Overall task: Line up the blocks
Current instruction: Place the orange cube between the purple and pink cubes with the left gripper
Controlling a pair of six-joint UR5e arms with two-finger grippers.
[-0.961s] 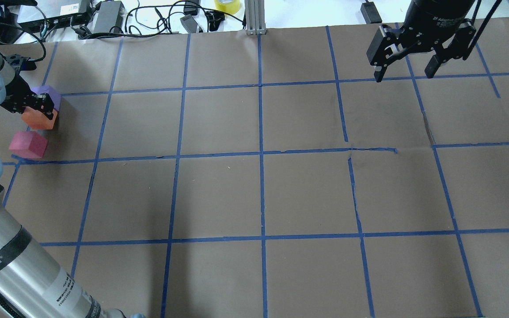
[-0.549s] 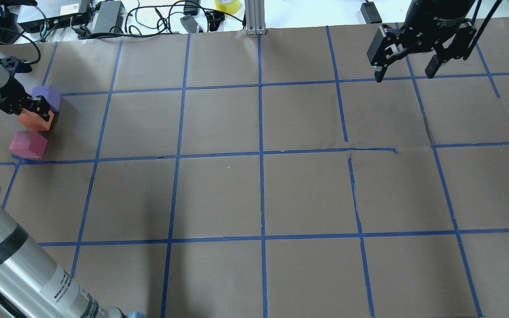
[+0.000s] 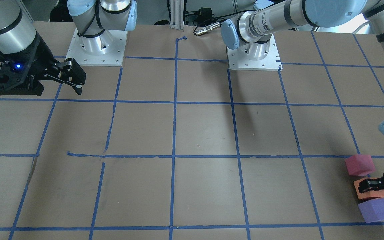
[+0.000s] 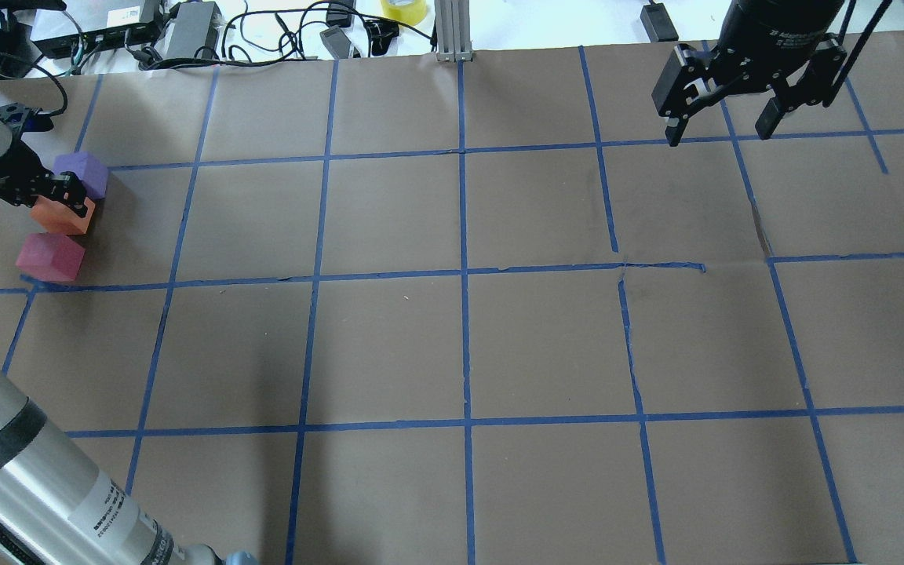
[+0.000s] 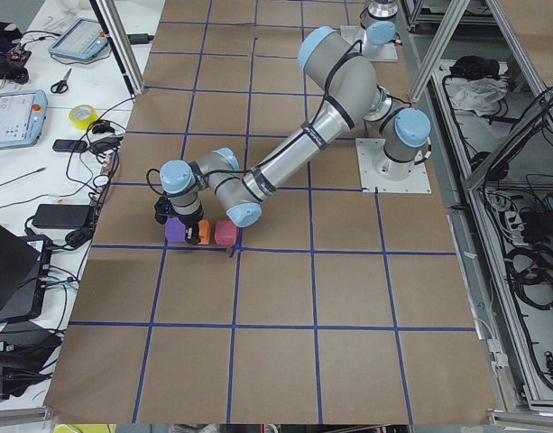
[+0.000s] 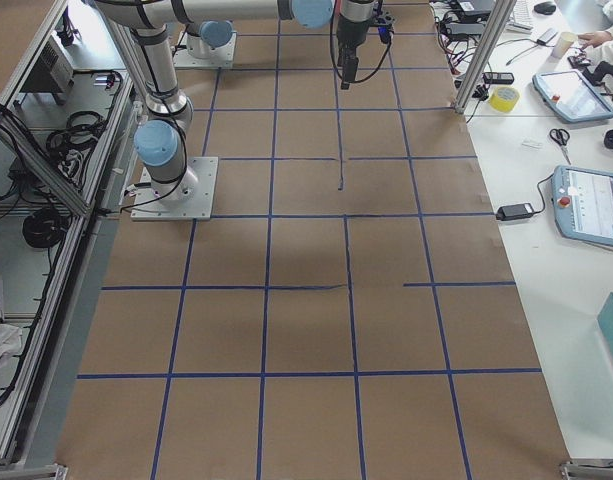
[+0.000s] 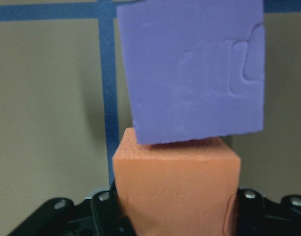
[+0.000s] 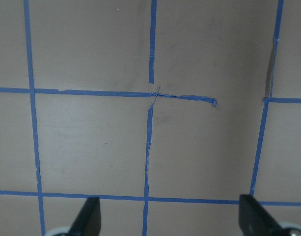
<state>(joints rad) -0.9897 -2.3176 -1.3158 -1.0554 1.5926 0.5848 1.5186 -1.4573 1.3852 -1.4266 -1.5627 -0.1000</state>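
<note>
The three blocks sit close together at the table's far left edge. The purple block (image 4: 85,169) is farthest, the orange block (image 4: 60,218) in the middle, the red-pink block (image 4: 50,257) nearest. They also show in the front view: purple (image 3: 375,210), orange (image 3: 372,194), red-pink (image 3: 359,165). My left gripper (image 4: 66,200) is shut on the orange block (image 7: 175,191), which touches the purple block (image 7: 189,69). My right gripper (image 4: 716,135) is open and empty, held above the far right of the table (image 8: 171,219).
The brown table (image 4: 468,345) carries a blue tape grid. Cables, power bricks and a yellow tape roll (image 4: 405,9) lie beyond the far edge. A metal post (image 4: 452,31) stands at the far middle. Both arm bases (image 3: 95,50) are bolted at the robot side.
My left gripper has shifted slightly to the view's left with the orange block. The purple and red-pink blocks have stayed put. The right arm has barely moved.
</note>
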